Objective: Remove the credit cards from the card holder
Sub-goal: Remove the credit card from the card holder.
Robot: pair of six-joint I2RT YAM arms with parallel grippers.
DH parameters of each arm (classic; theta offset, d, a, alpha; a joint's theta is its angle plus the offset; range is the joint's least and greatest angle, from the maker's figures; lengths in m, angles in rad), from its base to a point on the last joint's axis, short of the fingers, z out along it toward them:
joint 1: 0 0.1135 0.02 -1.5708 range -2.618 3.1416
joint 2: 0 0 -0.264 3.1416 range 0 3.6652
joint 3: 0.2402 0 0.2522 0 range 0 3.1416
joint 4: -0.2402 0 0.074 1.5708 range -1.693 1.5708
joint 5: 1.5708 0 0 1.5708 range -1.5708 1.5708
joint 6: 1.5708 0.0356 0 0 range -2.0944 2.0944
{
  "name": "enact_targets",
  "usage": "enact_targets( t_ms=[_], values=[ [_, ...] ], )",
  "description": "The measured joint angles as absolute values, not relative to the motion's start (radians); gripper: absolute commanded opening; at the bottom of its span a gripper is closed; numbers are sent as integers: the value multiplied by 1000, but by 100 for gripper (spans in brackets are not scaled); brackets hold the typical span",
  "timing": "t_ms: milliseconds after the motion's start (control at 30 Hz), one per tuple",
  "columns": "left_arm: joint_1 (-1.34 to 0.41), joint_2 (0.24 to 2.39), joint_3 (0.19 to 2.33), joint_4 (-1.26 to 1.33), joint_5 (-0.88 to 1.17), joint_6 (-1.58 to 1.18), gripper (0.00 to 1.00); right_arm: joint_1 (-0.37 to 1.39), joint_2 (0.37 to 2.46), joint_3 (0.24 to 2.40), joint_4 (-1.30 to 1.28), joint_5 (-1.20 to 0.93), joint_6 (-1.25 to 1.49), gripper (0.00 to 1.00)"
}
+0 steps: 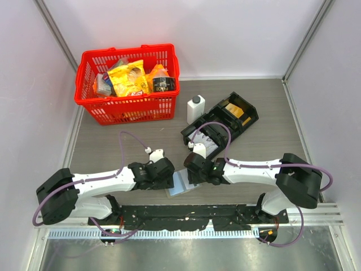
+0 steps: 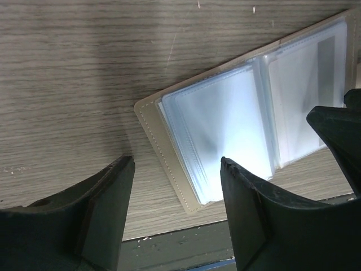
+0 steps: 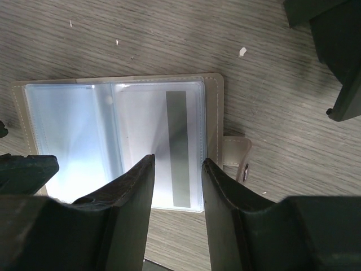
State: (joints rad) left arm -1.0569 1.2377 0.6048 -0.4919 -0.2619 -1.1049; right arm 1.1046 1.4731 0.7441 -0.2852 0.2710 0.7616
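Evidently no card was out yet: the card holder (image 1: 181,184) lay open on the tabletop (image 1: 271,104) between both arms, left jaws wide and right jaws half-open, both empty, so next the striped card (image 3: 163,124) needed pinching from its sleeve.

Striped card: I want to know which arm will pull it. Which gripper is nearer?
Right. The right gripper is directly over the striped card; the left gripper is over the card holder's opposite page.

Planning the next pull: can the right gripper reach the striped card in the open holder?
Probably yes: the right gripper is open directly over the striped card, with only the clear sleeve covering it.
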Motion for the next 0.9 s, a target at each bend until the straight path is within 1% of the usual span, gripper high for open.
enact_targets(
  t_ms=[433, 633, 900],
  values=[
    [-1075, 1244, 579, -443, -270, -1149, 51, 1105, 1481, 744, -282, 248, 754, 43],
    [-1078, 1244, 573, -435, -271, -1153, 48, 1105, 1449, 744, -281, 231, 754, 43],
    [-1078, 1243, 570, -429, -271, -1153, 47, 1105, 1420, 744, -263, 216, 754, 43]
  ],
)
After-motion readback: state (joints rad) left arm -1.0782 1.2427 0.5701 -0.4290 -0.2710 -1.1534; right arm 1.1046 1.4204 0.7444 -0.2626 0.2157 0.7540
